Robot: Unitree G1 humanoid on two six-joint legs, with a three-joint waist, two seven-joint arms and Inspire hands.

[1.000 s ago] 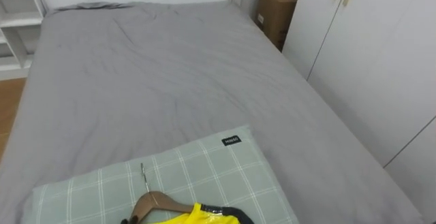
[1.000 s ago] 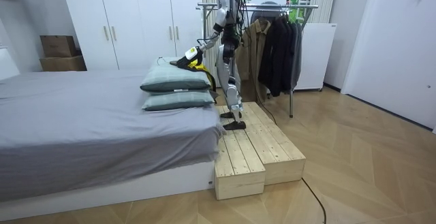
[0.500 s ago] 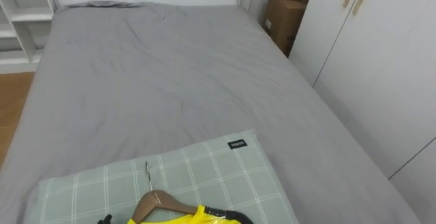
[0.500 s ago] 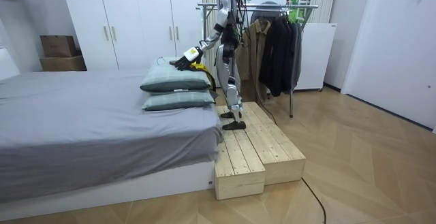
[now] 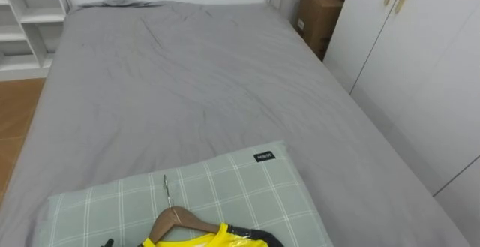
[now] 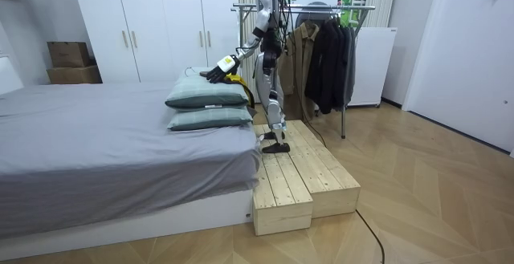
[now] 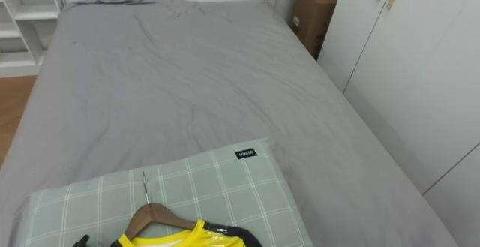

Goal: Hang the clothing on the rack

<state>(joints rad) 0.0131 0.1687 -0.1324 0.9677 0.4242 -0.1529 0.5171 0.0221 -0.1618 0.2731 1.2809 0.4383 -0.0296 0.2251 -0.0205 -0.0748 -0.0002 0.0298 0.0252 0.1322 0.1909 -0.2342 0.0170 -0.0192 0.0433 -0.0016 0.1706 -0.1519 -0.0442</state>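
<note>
yellow garment with black trim (image 5: 204, 239) lies at the near edge of a pale green checked pillow (image 5: 247, 194), draped on a curved wooden hanger (image 5: 177, 220) whose thin metal hook (image 5: 166, 189) points up the pillow toward the far end of the bed. the pillow sits on a wide grey bed sheet (image 5: 187, 89). white wardrobe doors (image 5: 420, 74) run along the bed's right side, with a brown cardboard box (image 5: 315, 18) in the far corner and a white open shelf (image 5: 22, 22) at far left. in the room view the robot stands on a low pale wooden platform (image 6: 297, 176) at the pillow end of the bed, its left hand (image 6: 215, 73) reaching out over the stacked pillows right at the garment; its fingers are open, not clamped on it. behind the robot, a metal clothes rack (image 6: 321, 7) carries dark coats (image 6: 325, 55).
</note>
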